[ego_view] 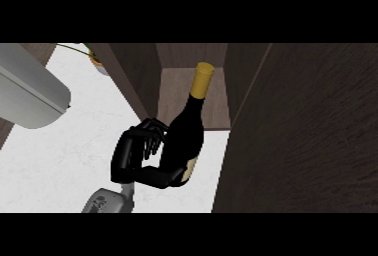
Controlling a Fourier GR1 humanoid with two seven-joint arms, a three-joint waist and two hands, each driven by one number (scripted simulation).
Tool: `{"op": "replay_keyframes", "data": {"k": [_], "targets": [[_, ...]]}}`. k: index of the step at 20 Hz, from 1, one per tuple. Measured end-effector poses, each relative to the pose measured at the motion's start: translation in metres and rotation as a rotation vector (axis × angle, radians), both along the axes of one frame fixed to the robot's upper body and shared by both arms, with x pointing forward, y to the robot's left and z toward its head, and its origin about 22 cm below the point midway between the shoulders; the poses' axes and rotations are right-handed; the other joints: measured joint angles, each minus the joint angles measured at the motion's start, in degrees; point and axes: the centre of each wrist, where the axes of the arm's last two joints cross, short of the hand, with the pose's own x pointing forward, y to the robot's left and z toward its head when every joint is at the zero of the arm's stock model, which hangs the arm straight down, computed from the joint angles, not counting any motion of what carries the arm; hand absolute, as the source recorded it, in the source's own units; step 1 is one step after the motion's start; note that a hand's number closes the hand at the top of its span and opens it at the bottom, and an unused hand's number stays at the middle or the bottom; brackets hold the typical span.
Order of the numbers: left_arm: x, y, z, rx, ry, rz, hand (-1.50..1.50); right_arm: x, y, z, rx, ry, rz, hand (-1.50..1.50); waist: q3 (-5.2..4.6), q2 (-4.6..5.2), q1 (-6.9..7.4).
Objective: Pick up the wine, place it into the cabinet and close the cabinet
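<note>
White counter, open cabinet, left hand fingers clasped rnd wine btl

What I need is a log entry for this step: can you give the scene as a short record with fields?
holder: left hand, fingers curled round the wine bottle
bottle: dark, gold cap, tilted, neck toward the cabinet opening
cabinet state: open, interior visible behind the neck
cabinet door: open, at the view's right
right hand: not in view
counter: white, beneath the hand
</note>
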Motion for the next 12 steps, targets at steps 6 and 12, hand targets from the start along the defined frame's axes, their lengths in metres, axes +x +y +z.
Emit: {"op": "replay_keyframes", "data": {"k": [6, 12], "targets": [[0.026, -0.004, 0.007, 0.043, -0.01, 0.004, 1.5, 0.001, -0.005, -0.002, -0.019, -0.007, -0.014, -1.5, 0.01, 0.09, -0.05], [0.053, -0.018, 0.009, 0.067, 0.017, 0.0, 1.5, 0.002, -0.006, -0.002, -0.016, -0.012, -0.013, -1.5, 0.0, 0.21, -0.33]]}}
